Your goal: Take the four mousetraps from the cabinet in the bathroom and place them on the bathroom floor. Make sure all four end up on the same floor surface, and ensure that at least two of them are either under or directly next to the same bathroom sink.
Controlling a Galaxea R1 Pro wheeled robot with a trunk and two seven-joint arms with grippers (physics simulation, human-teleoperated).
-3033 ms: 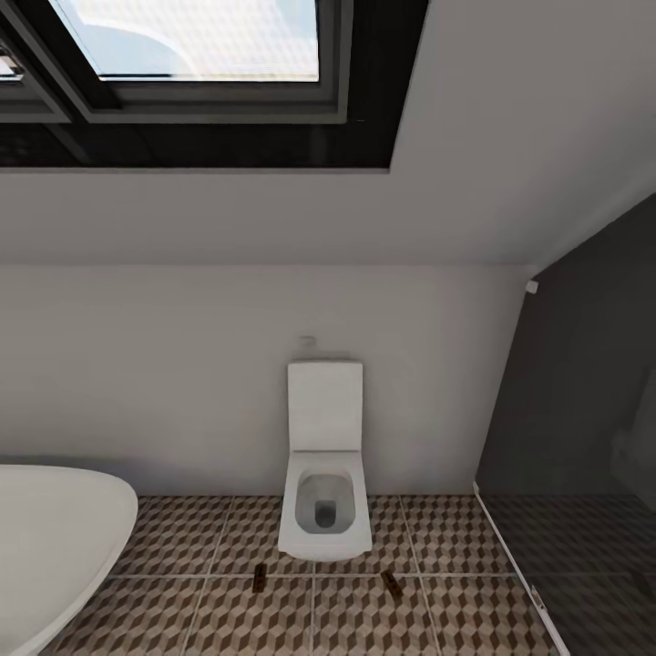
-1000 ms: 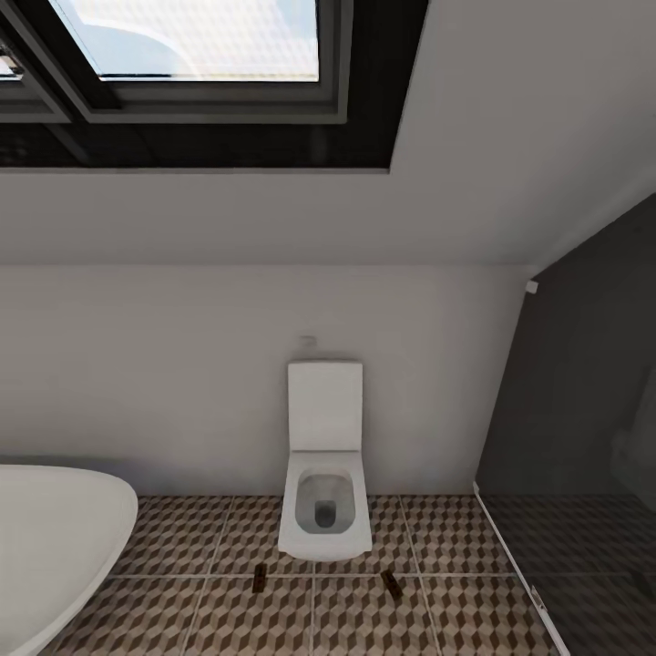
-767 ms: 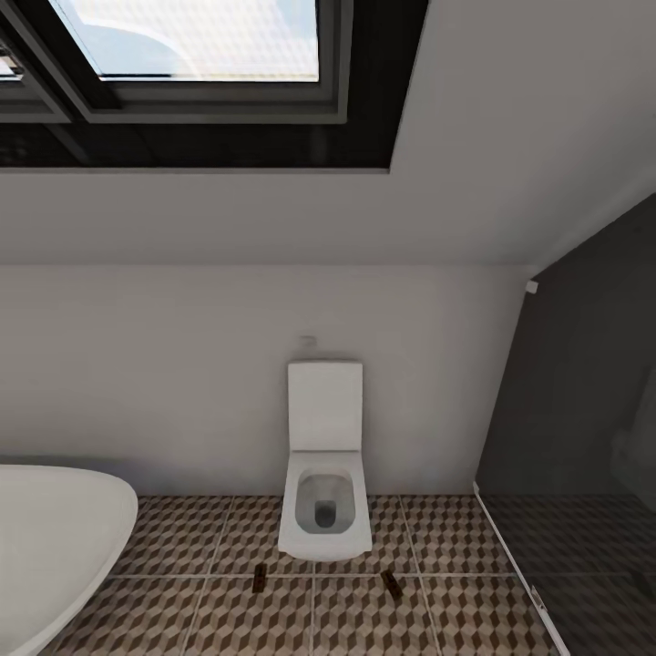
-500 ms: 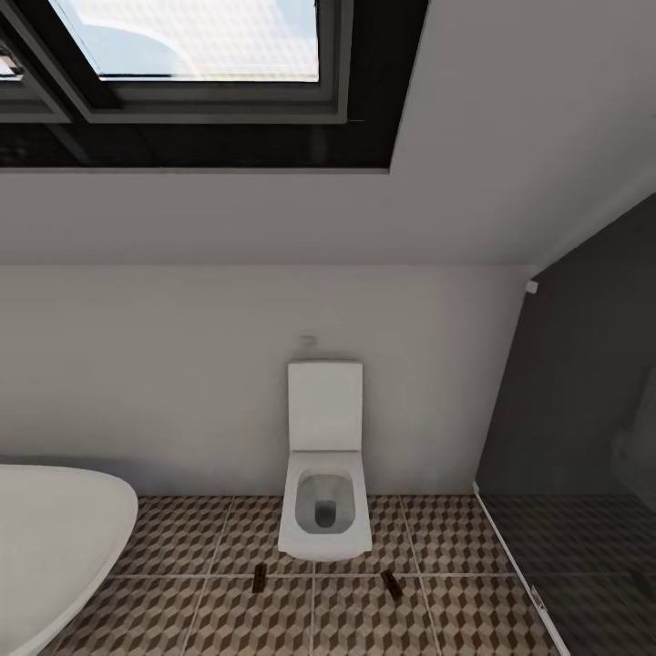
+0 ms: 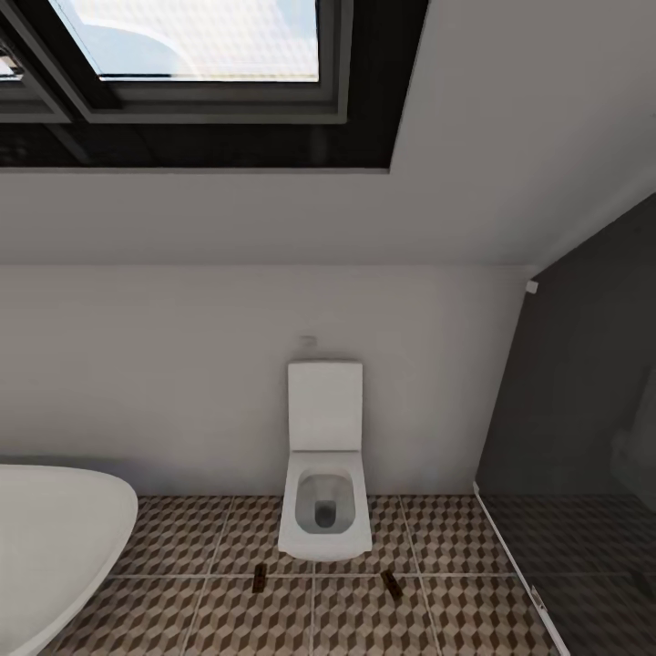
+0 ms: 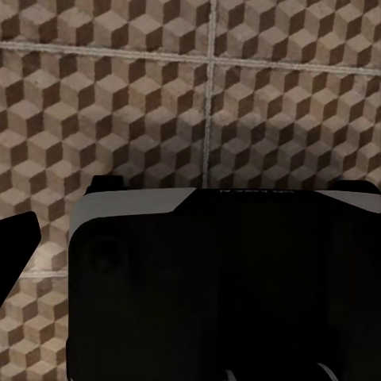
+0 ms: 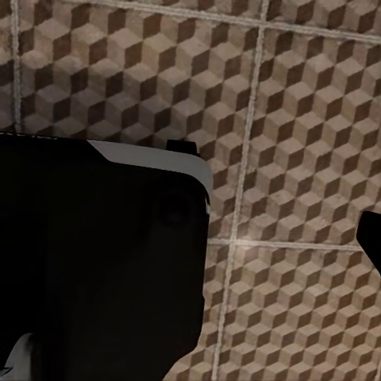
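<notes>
Mousetraps: two visible on the bathroom floor (image 5: pixel 219 620), both just in front of the white toilet (image 5: pixel 324 510); one (image 5: pixel 260 575) near its left front corner, the other (image 5: pixel 391 584) near its right front corner, well apart. Bathtub (image 5: pixel 50 538) at left, dark glass panel (image 5: pixel 583 437) at right. Wrist views show cube-pattern tiles and dark robot body; cannot tell either end effector's state.
</notes>
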